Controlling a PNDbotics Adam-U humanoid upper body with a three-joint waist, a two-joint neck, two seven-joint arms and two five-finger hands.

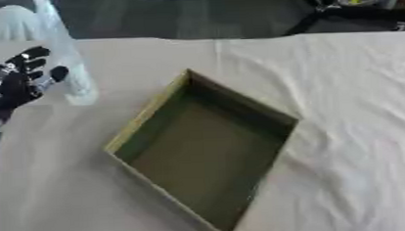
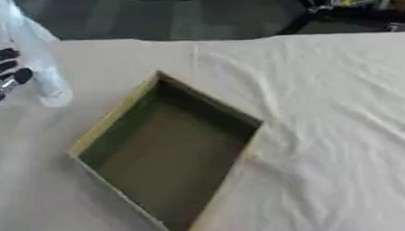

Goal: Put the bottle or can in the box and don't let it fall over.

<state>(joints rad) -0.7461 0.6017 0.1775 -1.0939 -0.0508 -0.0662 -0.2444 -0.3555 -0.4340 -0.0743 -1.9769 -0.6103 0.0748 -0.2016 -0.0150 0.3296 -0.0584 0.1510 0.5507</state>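
Observation:
A clear plastic bottle [image 1: 66, 59] stands at the far left of the table, leaning a little, its top reaching past the table's far edge. My left hand [image 1: 20, 81] is just left of it, black fingers spread and straight, fingertips close to the bottle's side without curling round it. An open cardboard box [image 1: 203, 149], shallow with a dark olive inside, lies askew in the middle of the table, to the right of the bottle. The right hand shows in neither view.
A wrinkled beige cloth [image 1: 352, 130] covers the table. Beyond the far edge stand dark floor and a black frame [image 1: 355, 13] at the upper right. A pale translucent shape [image 1: 5, 23] shows at the top left.

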